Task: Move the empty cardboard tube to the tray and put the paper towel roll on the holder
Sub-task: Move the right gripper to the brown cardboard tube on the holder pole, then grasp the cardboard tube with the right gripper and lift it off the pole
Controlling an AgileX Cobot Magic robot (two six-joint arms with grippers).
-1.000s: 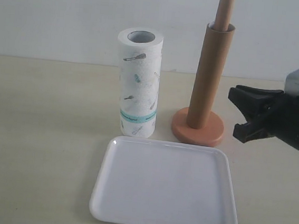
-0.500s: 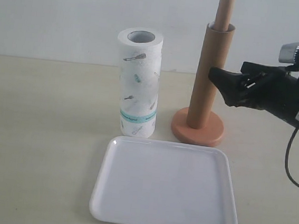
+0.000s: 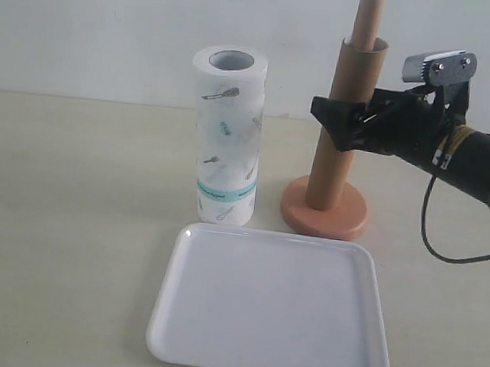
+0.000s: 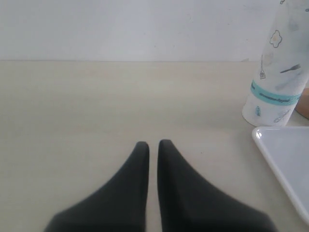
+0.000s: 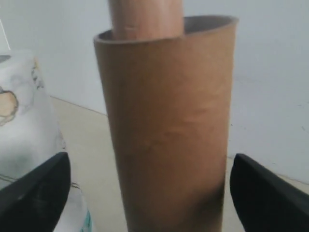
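Observation:
The brown cardboard tube (image 3: 328,174) stands upright, sleeved over the dowel of the wooden holder (image 3: 371,13), whose round base (image 3: 345,221) rests on the table. My right gripper (image 3: 332,122) is open and straddles the tube's upper half; in the right wrist view the tube (image 5: 169,130) fills the gap between the fingers (image 5: 34,193), with space on both sides. The printed paper towel roll (image 3: 225,138) stands left of the holder. In front lies the white tray (image 3: 163,314). My left gripper (image 4: 153,144) is shut and empty, well above the table.
A white wall backs the beige table. The left wrist view shows the roll (image 4: 277,82) and a corner of the tray (image 4: 289,164) off to one side. The right arm's cable (image 3: 447,246) hangs right of the holder.
My right gripper has travelled left from the right edge until its open fingers sit on either side of the cardboard tube. Roll, holder and tray have not moved.

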